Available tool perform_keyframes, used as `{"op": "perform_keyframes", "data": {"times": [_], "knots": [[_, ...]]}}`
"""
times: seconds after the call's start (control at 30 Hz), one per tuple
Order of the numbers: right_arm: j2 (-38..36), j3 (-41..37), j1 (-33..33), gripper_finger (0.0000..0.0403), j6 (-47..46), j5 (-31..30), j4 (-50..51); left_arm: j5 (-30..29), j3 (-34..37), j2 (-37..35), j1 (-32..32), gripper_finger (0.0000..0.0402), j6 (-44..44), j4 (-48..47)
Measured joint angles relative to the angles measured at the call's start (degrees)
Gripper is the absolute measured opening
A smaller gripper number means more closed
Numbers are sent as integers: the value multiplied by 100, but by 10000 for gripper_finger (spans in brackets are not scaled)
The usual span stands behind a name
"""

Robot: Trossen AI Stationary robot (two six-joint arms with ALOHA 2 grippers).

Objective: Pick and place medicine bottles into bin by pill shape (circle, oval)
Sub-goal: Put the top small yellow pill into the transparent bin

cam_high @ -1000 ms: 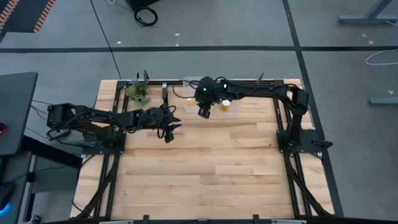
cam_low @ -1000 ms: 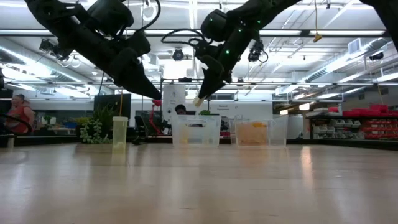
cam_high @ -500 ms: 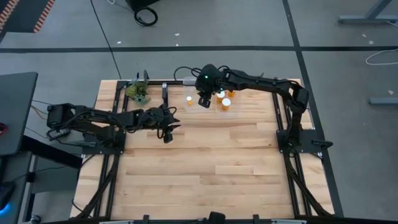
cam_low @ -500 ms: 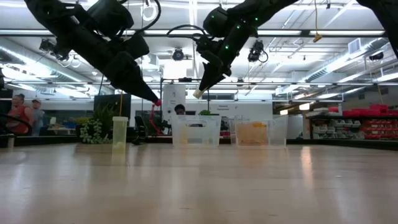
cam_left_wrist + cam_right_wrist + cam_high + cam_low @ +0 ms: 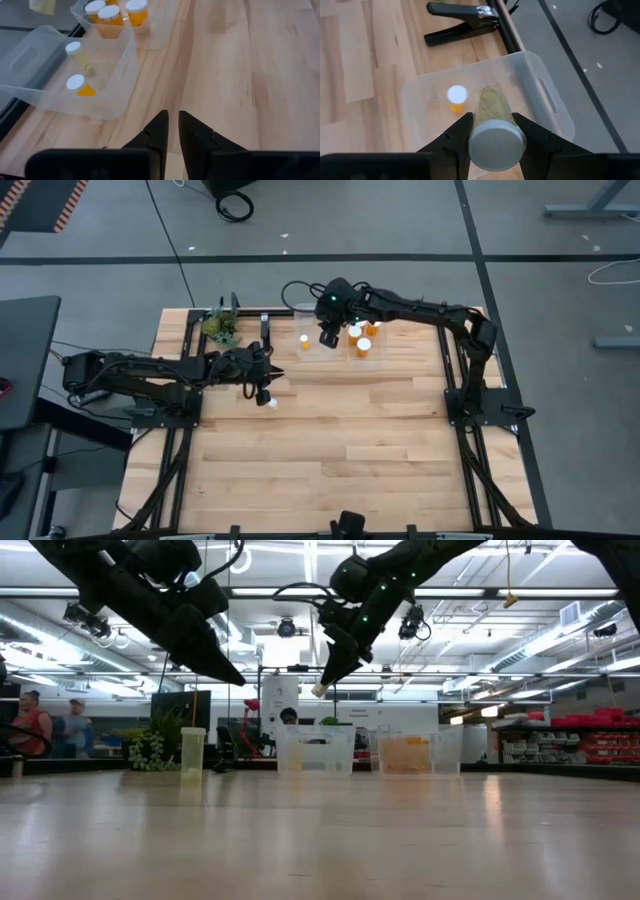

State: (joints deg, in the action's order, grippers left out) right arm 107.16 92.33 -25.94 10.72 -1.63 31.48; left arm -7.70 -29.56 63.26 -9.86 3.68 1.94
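Pale butcher-block bench (image 5: 330,440) of glued wooden strips, matte, framed by black rails.

Right tool (image 5: 492,131) above a clear plastic bin (image 5: 540,97) with rounded corners and a moulded handle slot, near the bench's far edge. Clamped on a held bottle (image 5: 495,127): translucent yellowish cylinder with a ribbed round white cap, long axis running along the fingers, cap end toward the wrist camera, base angled down at the bin. No label legible.

Inside that bin, upright on its floor, a small amber bottle (image 5: 457,99) with a smooth white cap. From the left wrist camera, two bottles in this bin: an amber one (image 5: 80,86) and a paler one (image 5: 78,53), both standing, caps up.

Just beside it, a second clear bin (image 5: 150,37) with four orange bottles (image 5: 111,20) upright, close together, white caps up.

Left tool (image 5: 171,131) over bare wood, well apart from the bins, dark tapered fingers (image 5: 156,131) nearly together with a thin gap, nothing between them.

Green plant sprig (image 5: 222,328) at the bench's far left corner. No readable writing anywhere.
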Motion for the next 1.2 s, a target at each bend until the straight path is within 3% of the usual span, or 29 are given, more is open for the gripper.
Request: {"op": "perform_keyframes", "data": {"times": [0.33,0.8,1.2], "knots": [[11,410,-238,138,52,79,332,1,-1,7,17,46,-173,10],[748,422,216,138,-579,112,799,2,100,100,45,41,-151,130],[1947,2690,-108,138,-261,193,2449,-16,785,2,-102,28,-304,761]]}}
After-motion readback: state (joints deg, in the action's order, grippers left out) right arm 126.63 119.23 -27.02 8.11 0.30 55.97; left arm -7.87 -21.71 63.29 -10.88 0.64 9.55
